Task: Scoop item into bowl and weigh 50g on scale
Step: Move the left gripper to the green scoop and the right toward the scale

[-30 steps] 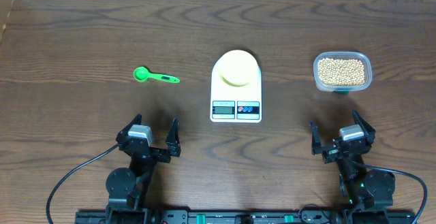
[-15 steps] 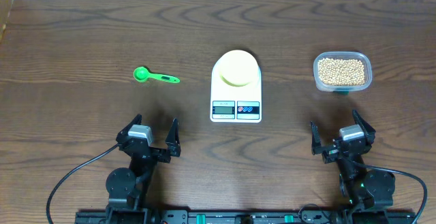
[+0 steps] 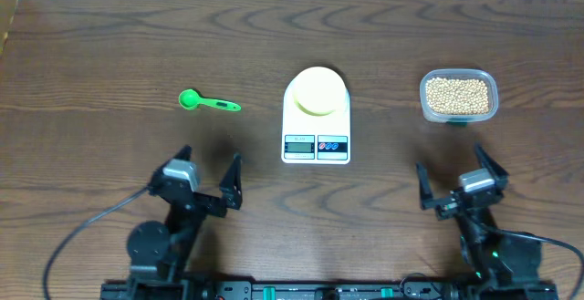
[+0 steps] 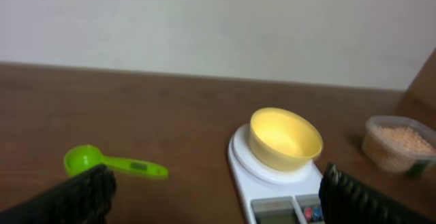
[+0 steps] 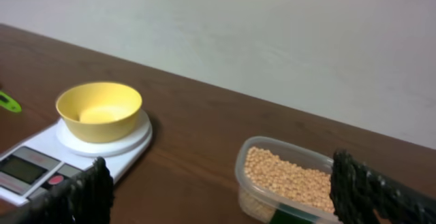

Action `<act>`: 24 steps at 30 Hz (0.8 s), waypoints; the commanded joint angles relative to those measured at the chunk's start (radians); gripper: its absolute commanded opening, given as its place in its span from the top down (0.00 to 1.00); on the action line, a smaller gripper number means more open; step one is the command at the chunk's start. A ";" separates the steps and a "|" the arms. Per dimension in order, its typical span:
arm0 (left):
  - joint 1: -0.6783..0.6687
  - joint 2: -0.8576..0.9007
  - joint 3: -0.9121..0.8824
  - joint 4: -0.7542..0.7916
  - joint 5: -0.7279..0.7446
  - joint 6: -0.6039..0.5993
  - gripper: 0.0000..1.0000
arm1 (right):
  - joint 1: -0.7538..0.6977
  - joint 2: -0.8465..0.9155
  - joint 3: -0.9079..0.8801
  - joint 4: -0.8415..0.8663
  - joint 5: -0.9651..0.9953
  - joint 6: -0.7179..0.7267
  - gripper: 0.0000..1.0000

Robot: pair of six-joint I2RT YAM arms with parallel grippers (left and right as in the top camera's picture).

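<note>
The pale-yellow bowl (image 3: 317,91) sits empty on the white scale (image 3: 316,145) at the table's middle; both also show in the left wrist view (image 4: 285,139) and the right wrist view (image 5: 99,111). The tan beans (image 3: 457,94) fill a clear plastic tub (image 3: 426,108) at the right, also seen in the right wrist view (image 5: 294,181). A green scoop (image 3: 206,102) lies left of the scale. My left gripper (image 3: 208,174) is open and empty, near the front edge, below the scoop. My right gripper (image 3: 453,175) is open and empty, in front of the tub.
The dark wooden table (image 3: 109,54) reaches a pale wall at the back. Black cables (image 3: 87,236) run from both grippers back toward the front edge.
Both arms have shifted slightly: both grippers have moved up a little. The objects have not moved.
</note>
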 commanded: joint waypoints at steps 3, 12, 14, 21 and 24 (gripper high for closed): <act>-0.005 0.311 0.361 -0.083 -0.090 0.034 0.02 | 0.007 0.116 0.317 -0.094 0.001 0.014 0.01; -0.004 0.959 0.830 -0.219 -0.399 0.100 0.02 | 0.009 0.690 0.800 -0.372 0.007 0.152 0.01; -0.005 1.091 0.909 -0.248 -0.329 0.089 0.02 | 0.009 0.881 0.965 -0.524 -0.026 0.154 0.01; 0.012 1.165 0.915 -0.317 -0.283 0.089 0.02 | 0.009 1.180 1.089 -0.597 -0.233 0.270 0.01; 0.066 1.166 0.915 -0.356 -0.282 0.075 0.02 | 0.009 1.262 1.089 -0.566 -0.394 0.268 0.01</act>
